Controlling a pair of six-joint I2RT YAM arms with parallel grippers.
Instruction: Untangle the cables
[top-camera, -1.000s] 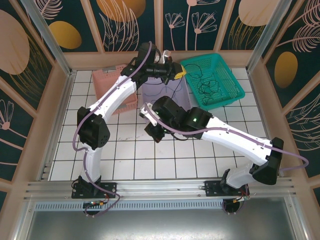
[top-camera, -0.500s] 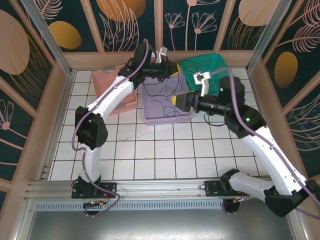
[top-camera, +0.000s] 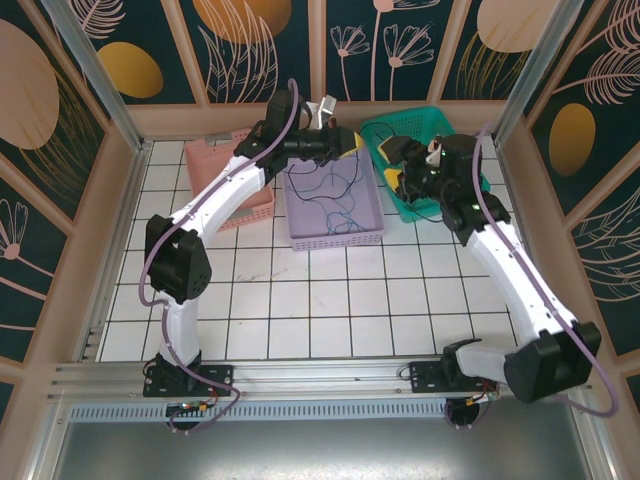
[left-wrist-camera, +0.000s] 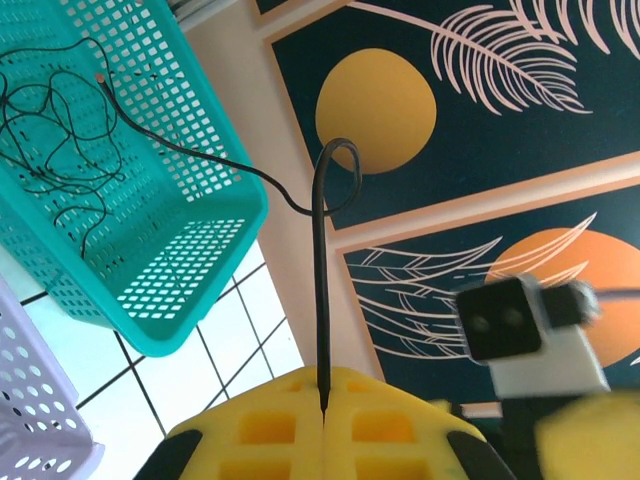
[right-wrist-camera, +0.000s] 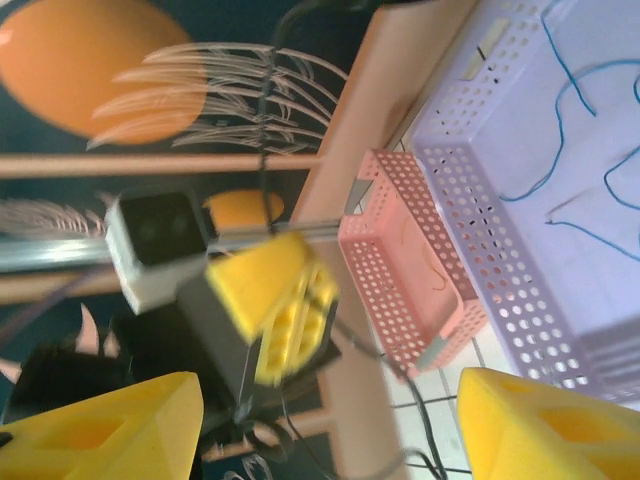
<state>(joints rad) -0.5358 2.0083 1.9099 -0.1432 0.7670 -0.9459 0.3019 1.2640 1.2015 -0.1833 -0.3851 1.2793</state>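
Note:
My left gripper (top-camera: 338, 143) hangs over the back rim of the purple basket (top-camera: 300, 232). Its yellow fingers (left-wrist-camera: 270, 420) are shut on a thin black cable (left-wrist-camera: 320, 280). That cable rises, loops and runs to a free end over the tangled black clump (left-wrist-camera: 50, 130) in the teal basket (left-wrist-camera: 150, 330). Loose blue cables (top-camera: 338, 195) lie in the purple basket. My right gripper (top-camera: 398, 173) hovers over the teal basket (top-camera: 445, 125), facing the left one. It stands open (right-wrist-camera: 325, 430) with nothing between its fingers. The left gripper (right-wrist-camera: 285, 300) shows blurred ahead of it.
A pink basket (top-camera: 225, 165) sits left of the purple one, with a thin strand (right-wrist-camera: 435, 275) inside. Wooden walls with dark leaf panels close in the back and sides. White tiled floor (top-camera: 330, 300) lies in front of the baskets.
My right arm swung from the middle of the table to the back right, over the teal basket, and its jaws opened. The left gripper stayed shut near the purple basket's back.

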